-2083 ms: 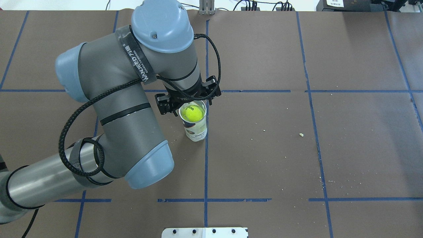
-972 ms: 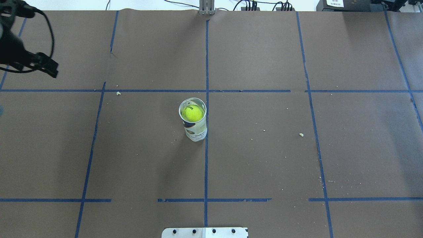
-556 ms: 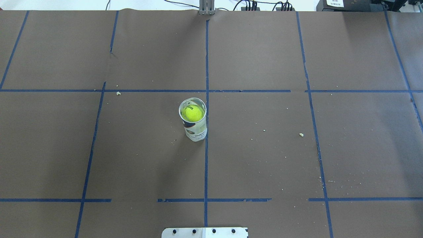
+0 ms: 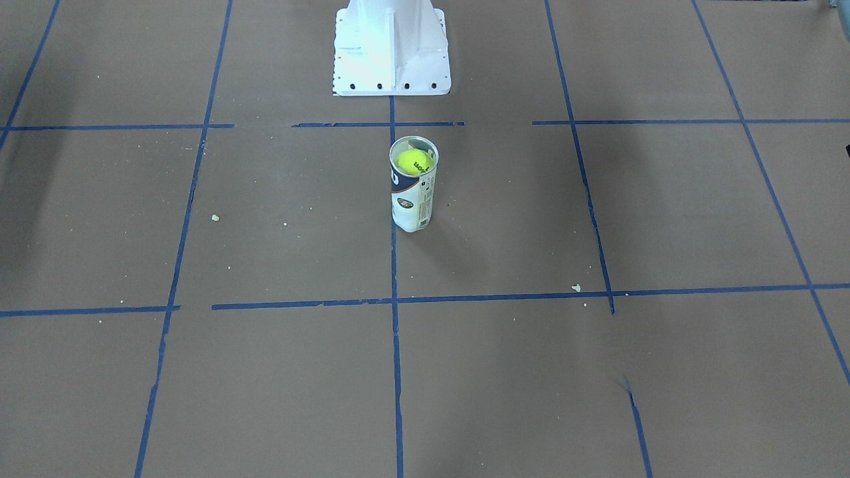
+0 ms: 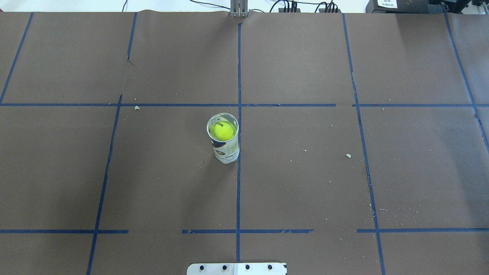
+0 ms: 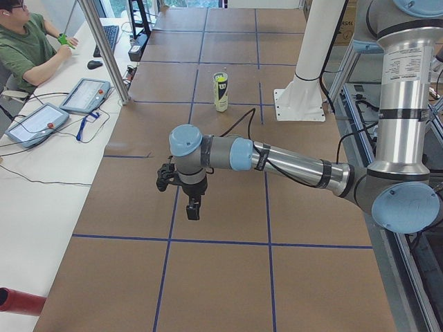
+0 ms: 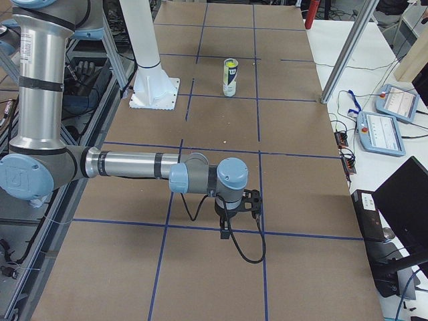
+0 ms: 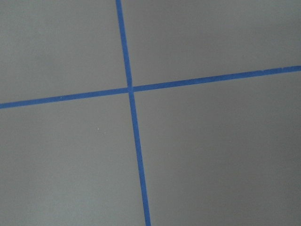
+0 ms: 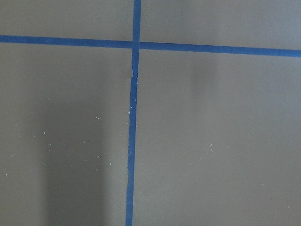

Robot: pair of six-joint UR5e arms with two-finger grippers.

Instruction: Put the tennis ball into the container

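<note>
Two arms: left fingers [image 6: 194, 207] and right fingers [image 7: 225, 231] hang above the table [image 6: 228, 277]; spread cannot be told.

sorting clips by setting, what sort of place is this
Most likely a robotics lab: a table papered brown and gridded with blue tape, a robot arm reaching over it, and an operator seated beside teach pendants on a side desk.

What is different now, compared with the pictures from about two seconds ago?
The left gripper withdrew from the mouth of the container toward the robot's left, out of the overhead view. The tennis ball stayed inside the upright container, which did not move.
</note>
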